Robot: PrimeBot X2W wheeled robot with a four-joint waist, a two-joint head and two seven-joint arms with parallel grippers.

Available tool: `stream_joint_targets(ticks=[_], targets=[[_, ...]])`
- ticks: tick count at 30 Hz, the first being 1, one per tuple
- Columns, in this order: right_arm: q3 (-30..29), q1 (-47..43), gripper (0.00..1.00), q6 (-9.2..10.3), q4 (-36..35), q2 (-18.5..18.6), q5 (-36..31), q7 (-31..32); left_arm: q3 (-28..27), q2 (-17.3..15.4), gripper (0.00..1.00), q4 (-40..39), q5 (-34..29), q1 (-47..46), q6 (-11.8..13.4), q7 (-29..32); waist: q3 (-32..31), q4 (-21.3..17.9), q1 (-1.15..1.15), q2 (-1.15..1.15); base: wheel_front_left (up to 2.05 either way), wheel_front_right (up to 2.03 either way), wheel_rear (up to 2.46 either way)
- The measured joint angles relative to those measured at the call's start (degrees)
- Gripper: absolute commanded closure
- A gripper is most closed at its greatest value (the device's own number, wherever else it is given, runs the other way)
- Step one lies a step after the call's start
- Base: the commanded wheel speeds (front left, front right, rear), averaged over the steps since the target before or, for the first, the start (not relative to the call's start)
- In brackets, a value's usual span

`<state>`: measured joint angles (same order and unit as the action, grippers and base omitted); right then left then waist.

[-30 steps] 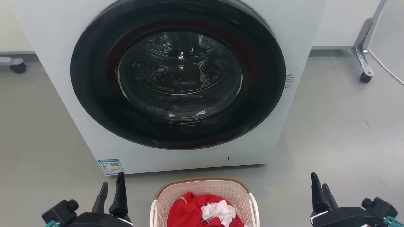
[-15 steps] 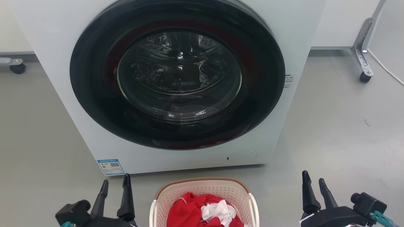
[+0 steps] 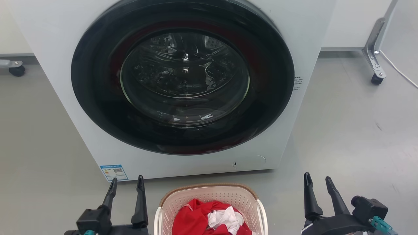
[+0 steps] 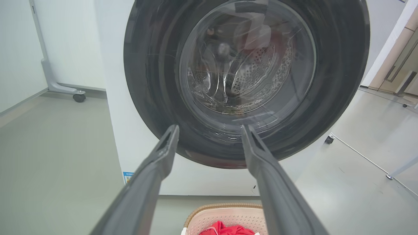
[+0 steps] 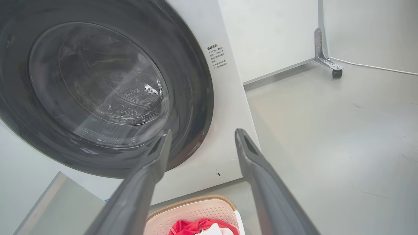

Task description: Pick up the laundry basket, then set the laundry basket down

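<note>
- Grey smooth floor [image 3: 343, 130], pale wall behind. White washing machine [image 3: 303, 107] takes up most of the head view; its round dark door [image 3: 183, 81] is closed and the metal drum shows through the glass.
- Blue sticker [image 3: 114, 172] on the machine's lower left corner. Wheeled metal leg [image 3: 375, 55] and white cable [image 3: 400, 73] at far right, well apart from the work.
- Laundry basket [image 3: 209, 187] stands upright on the floor just in front of the machine, bottom centre of the head view, cut off by the lower edge. Brown rim, cream perforated walls, white handles [image 3: 264, 213] at the sides.
- Inside it: red clothes [image 3: 192, 218] with a white cloth [image 3: 227, 217] lying on them.
- Left gripper [image 3: 127, 179] is just beside the basket's left side. Fingers are parted and point toward the machine, nothing between them, no contact with the basket visible.
- Right gripper [image 3: 317, 177] is on the basket's right with a clear strip of floor between. Fingers are parted about as much, and empty.
- Both wrist views: fingers spread, machine door beyond them, basket's far rim low in view under the fingertips.
- Progress: nothing done yet by the look of it. Basket is on the floor and neither handle is gripped.
- Step in hand, as a judgement: approach, bringing both grippers in toward the side handles.
- Left to do: reach both handles, clamp, lift level, set the basket down. The right gripper has more gap to cover than the left.
</note>
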<state>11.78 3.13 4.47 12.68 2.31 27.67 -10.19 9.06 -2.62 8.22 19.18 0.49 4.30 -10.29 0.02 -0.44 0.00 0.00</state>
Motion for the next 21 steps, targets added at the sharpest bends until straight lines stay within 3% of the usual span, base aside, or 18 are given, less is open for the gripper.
stream_joint_targets(ticks=[21], targets=[[3.14, 0.0, 0.0, 2.83, -2.72, 0.21, -16.31, -4.11, 2.36, -0.1, 0.0, -1.43, -15.25, 1.01, 2.82, -4.03, 0.49, -0.08, 0.0, 0.0, 0.0, 0.0, 0.0]])
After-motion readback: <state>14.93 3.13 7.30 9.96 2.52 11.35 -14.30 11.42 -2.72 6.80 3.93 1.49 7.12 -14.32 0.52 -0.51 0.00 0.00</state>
